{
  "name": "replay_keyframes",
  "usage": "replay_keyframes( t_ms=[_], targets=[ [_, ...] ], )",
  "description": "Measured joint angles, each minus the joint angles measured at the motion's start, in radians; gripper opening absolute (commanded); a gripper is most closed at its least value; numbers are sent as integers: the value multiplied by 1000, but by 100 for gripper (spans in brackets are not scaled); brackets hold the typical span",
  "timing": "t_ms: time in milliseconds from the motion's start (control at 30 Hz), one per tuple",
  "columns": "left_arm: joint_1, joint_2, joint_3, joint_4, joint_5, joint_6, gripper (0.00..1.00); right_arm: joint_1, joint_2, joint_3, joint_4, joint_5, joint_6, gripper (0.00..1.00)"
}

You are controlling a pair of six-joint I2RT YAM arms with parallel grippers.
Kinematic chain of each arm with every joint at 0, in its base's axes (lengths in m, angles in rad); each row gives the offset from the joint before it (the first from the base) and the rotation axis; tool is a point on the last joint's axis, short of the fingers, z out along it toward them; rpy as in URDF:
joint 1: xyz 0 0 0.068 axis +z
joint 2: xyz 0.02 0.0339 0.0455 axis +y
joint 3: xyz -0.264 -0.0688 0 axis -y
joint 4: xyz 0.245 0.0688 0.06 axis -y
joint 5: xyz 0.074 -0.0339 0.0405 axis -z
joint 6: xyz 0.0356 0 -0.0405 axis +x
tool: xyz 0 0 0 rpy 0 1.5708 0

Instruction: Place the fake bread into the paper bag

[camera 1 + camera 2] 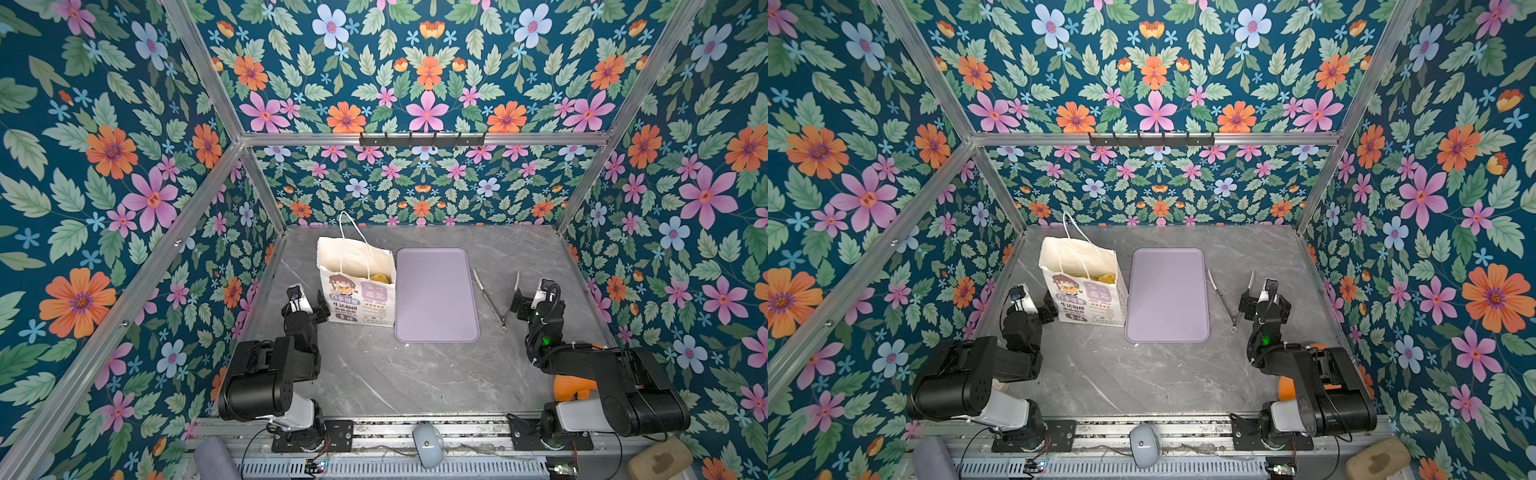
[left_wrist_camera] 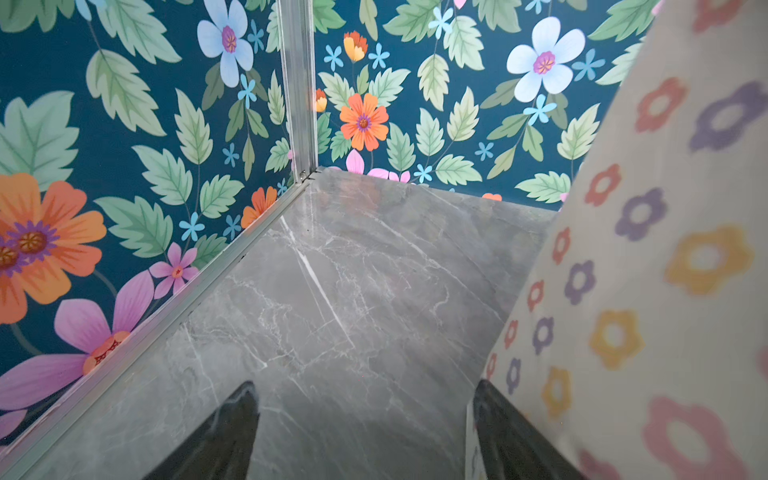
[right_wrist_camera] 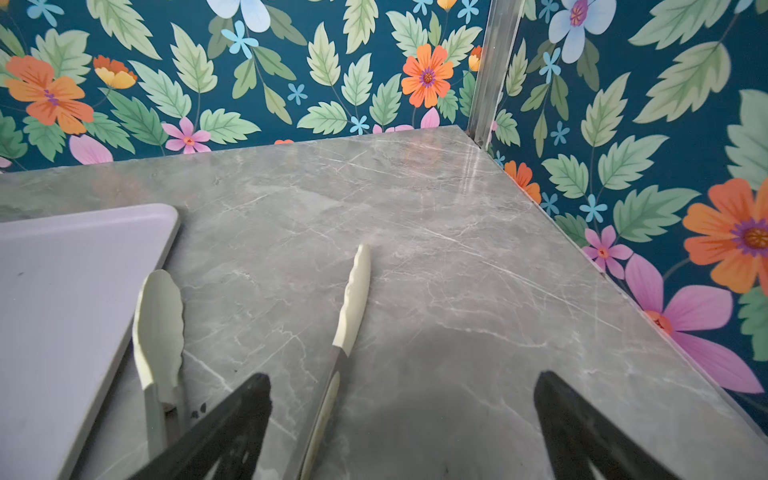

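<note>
Both our left gripper [image 2: 365, 399] and right gripper [image 3: 405, 380] stand wide and empty. Glossy golden fake bread [image 1: 380, 277] sits inside the white upright paper bag [image 1: 353, 299], left of centre; probably all of it, though we can't count. The left gripper is nearer, just beside the bag.

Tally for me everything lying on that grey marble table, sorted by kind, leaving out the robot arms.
Paper bag: 1
Golden bread glimpsed inside the bag: 1 patch, pieces uncountable
Lilac tray: 1
Tongs: 1
Orange lump, partly hidden at the near edge: 1
Total: 5
</note>
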Motion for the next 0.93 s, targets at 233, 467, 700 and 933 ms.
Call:
replay_keyframes(
  t_ms=[233, 467, 700, 933],
  targets=[
    [-23, 24, 17, 12, -32, 8, 83, -18, 38, 21, -6, -50, 4, 99],
    [-45, 98, 53, 20, -60, 27, 86, -20, 40, 27, -15, -53, 11, 99],
    [-61, 104, 68, 14, -93, 37, 97, -20, 43, 26, -16, -54, 11, 99],
    [-63, 104, 68, 14, -104, 38, 100, -20, 43, 26, -16, -54, 11, 99]
  ],
)
